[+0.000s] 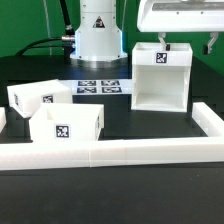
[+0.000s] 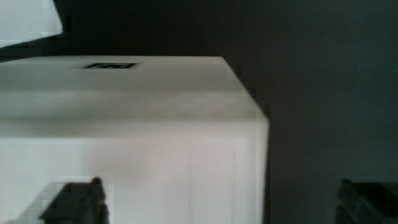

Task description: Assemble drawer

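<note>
We see the housing [image 1: 160, 80] standing upright on the black table [image 1: 150, 125], its hollow open side turned toward the exterior camera and a square tag [image 1: 159, 57] on the band above that opening. The gripper [image 1: 187, 43] hangs just above the housing, and we cannot tell from either view whether it touches the top. In the wrist view the fingers [image 2: 71, 202] are spread wide with nothing pinched: one dark tip sits over the housing's pale top face [image 2: 143, 120], the other lies out past its edge over the dark table, so that edge runs between them. Well apart from the housing, toward the exterior view's left, are the two trays, the near one open side up, the far one open side down. The far tray [image 1: 38, 97] sits farther from the housing. The near tray [image 1: 68, 125] sits just in front of it, closer to the camera, and shows a tag on its front wall; whether the two touch we cannot tell. Between the trays and the housing, a little farther back, the marker board [image 1: 98, 87] lies flat at the foot of the arm's base [image 1: 97, 35]. In front of the housing the wall [image 1: 120, 152] runs low across the table and turns back past the housing's side on the exterior view's right.
</note>
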You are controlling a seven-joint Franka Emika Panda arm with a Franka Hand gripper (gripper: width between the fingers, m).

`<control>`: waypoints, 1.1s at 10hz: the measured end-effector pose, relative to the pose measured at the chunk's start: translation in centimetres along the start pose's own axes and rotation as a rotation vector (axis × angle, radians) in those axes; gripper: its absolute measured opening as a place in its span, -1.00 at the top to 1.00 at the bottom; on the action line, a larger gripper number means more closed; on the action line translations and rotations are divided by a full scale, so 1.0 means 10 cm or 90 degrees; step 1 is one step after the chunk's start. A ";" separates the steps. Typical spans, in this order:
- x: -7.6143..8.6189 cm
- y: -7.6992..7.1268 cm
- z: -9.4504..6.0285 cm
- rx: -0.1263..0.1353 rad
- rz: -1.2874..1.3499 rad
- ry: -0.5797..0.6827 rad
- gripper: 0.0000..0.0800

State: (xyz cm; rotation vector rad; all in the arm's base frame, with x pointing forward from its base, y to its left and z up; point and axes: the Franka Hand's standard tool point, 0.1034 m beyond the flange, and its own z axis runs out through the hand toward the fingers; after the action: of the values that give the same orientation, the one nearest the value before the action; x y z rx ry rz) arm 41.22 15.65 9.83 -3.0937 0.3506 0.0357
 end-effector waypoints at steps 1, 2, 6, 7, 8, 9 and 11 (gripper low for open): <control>0.00 0.02 0.01 0.001 0.002 -0.003 -0.58; 0.02 0.03 0.02 0.003 0.009 -0.005 -0.58; 0.01 0.03 0.03 0.003 0.009 -0.006 0.34; 0.01 0.03 0.03 0.003 0.008 -0.006 0.80; 0.01 0.03 0.03 0.003 0.008 -0.006 0.91; 0.01 0.03 0.03 0.003 0.008 -0.006 0.91; 0.01 0.03 0.03 0.003 0.008 -0.006 0.91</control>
State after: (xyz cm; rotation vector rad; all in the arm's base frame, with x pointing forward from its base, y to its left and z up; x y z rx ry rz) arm 41.28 15.38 9.55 -3.0859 0.3701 0.0491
